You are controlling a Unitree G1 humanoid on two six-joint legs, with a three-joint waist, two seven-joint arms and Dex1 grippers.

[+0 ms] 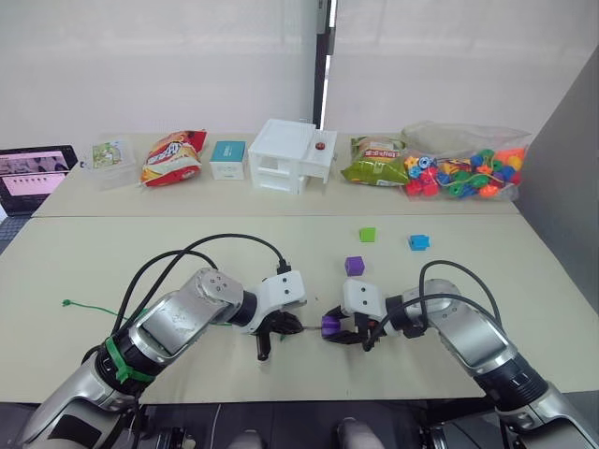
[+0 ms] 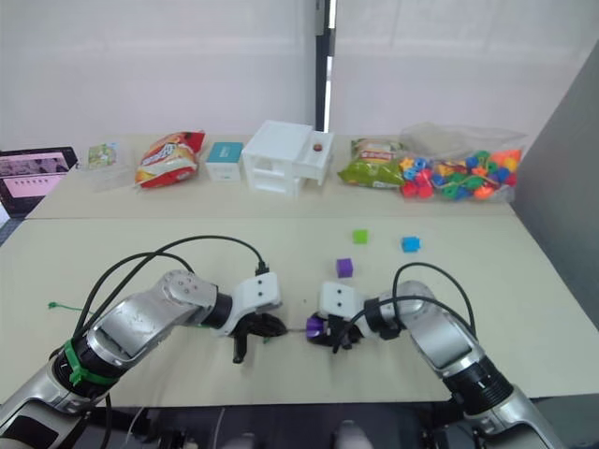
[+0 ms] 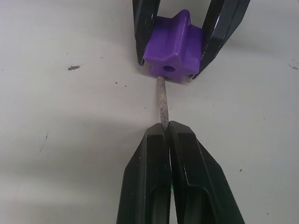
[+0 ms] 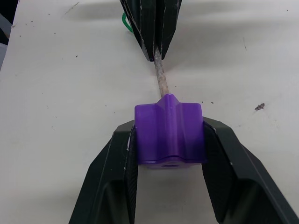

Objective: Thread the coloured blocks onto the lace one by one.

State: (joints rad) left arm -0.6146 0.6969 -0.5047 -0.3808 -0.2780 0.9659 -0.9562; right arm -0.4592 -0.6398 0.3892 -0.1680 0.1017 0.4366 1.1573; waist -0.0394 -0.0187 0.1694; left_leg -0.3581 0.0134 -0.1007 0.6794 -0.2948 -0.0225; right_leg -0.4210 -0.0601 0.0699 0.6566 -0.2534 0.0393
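Observation:
My left gripper (image 1: 296, 327) is shut on the lace's stiff tip (image 3: 162, 100), which sticks out of the closed fingers (image 3: 154, 154). Straight across from it, my right gripper (image 1: 335, 333) is shut on a purple block (image 3: 172, 46), holding it just over the table with its hole facing the tip. The tip reaches the block's lower edge, just beside the hole; it has not entered. The green lace (image 1: 94, 308) trails left to its knotted tail. Another purple block (image 1: 354, 266), a light green one (image 1: 368, 234) and a blue one (image 1: 418, 242) lie behind.
On the far table stand a clear bag of mixed beads (image 1: 468, 173), two snack bags (image 1: 174, 156), a white box (image 1: 290, 154) and a teal box (image 1: 227, 159), with an open laptop at the left edge. Black cables loop over both arms.

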